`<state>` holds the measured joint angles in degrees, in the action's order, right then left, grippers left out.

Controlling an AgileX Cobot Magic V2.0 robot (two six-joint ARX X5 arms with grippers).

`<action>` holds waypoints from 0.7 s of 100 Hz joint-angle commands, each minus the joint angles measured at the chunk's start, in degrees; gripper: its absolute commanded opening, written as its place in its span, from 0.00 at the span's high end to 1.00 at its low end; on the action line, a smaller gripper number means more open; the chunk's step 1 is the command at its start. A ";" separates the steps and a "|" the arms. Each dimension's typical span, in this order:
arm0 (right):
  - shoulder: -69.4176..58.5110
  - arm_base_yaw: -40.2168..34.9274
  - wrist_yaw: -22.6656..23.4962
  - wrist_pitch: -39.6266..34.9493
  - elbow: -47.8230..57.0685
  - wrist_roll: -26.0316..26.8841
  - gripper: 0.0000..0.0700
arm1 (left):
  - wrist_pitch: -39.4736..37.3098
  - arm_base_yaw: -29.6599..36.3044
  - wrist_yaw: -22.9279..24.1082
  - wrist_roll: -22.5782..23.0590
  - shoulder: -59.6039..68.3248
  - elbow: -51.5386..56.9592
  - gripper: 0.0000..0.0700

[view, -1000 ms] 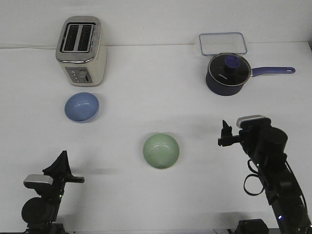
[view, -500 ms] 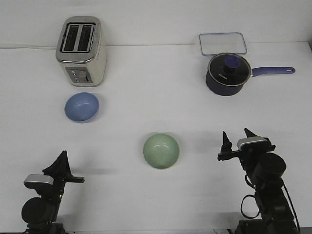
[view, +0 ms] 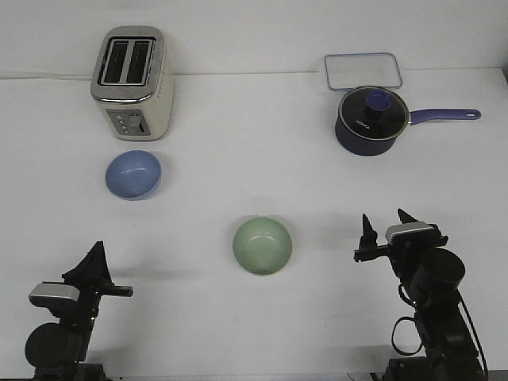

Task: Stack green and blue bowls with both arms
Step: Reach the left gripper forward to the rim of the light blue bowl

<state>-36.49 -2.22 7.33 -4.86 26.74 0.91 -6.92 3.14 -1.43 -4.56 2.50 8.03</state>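
Toaster stands just behind blue bowl.

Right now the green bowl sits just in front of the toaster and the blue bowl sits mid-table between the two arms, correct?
No, the colours are swapped. The front view shows the blue bowl in front of the toaster and the green bowl mid-table between the arms.

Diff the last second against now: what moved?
The right gripper pulled back toward the robot's base and now shows open. The left gripper rose slightly. Nothing was grasped. The green bowl and blue bowl stayed put.
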 commanded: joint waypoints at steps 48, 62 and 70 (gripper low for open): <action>-0.24 -0.11 0.00 0.55 0.55 0.79 0.25 | 34.60 -0.13 0.17 -0.33 43.87 50.38 0.98; -0.24 -0.11 0.00 0.57 0.57 0.79 0.25 | 40.37 -0.13 0.17 2.99 53.33 56.87 0.98; -0.24 -0.11 0.00 0.57 0.55 0.79 0.25 | 41.83 -0.13 0.17 2.97 56.89 58.07 0.98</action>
<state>-36.47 -2.22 7.35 -4.86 26.74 0.93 34.15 3.11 -1.41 -2.90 57.60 64.62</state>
